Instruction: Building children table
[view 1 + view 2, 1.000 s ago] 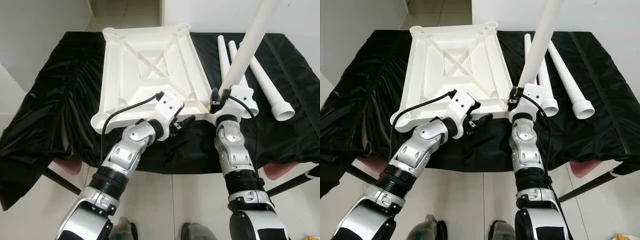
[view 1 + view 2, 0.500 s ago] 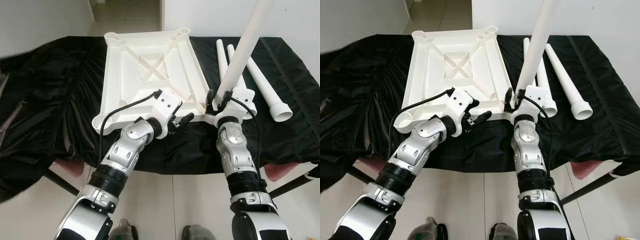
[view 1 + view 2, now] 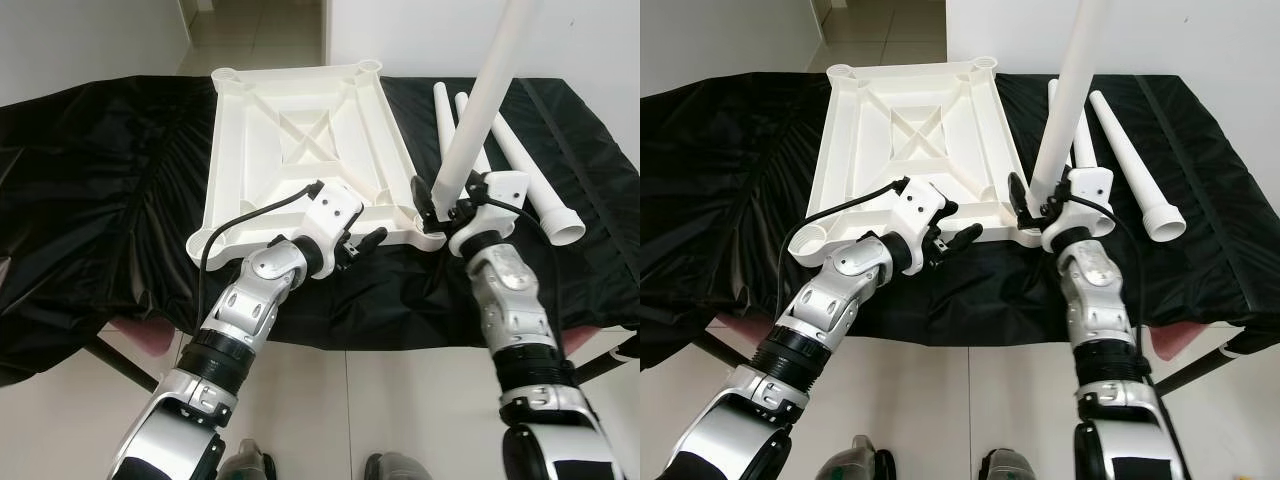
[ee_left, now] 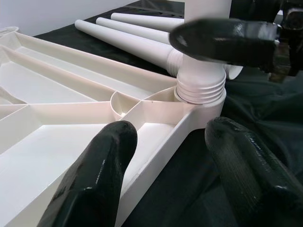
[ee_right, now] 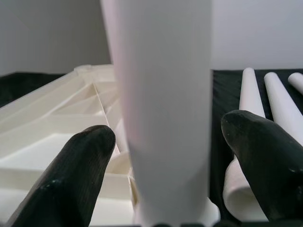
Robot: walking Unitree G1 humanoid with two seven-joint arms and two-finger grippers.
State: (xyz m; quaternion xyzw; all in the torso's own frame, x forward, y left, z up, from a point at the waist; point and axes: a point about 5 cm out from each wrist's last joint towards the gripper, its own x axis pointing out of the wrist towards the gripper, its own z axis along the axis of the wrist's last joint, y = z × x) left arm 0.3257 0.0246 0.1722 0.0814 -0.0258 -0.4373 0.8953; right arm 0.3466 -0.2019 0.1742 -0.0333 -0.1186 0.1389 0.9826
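Note:
A white plastic table top [image 3: 300,130] lies upside down on a black cloth. One white leg [image 3: 490,90] stands upright in its near right corner socket [image 4: 199,90]. My right gripper [image 3: 445,200] is at the leg's lower end; its fingers [image 5: 90,161] lie on either side with small gaps, open. My left gripper [image 3: 362,245] is open over the near rim [image 4: 156,137] just left of that socket, one finger [image 4: 94,179] above the inside and one above the cloth. Three loose legs [image 3: 535,180] lie right of the top.
The black cloth [image 3: 110,180] covers the whole work table and hangs over its front edge. Pink seats [image 3: 135,335] and dark struts show beneath it, on a pale tiled floor. White walls [image 3: 80,40] stand behind, with a doorway at the far middle.
My right forearm has swung to the right and its wrist has turned around the upright leg. The left gripper has stayed at the near rim. The camera has shifted slightly.

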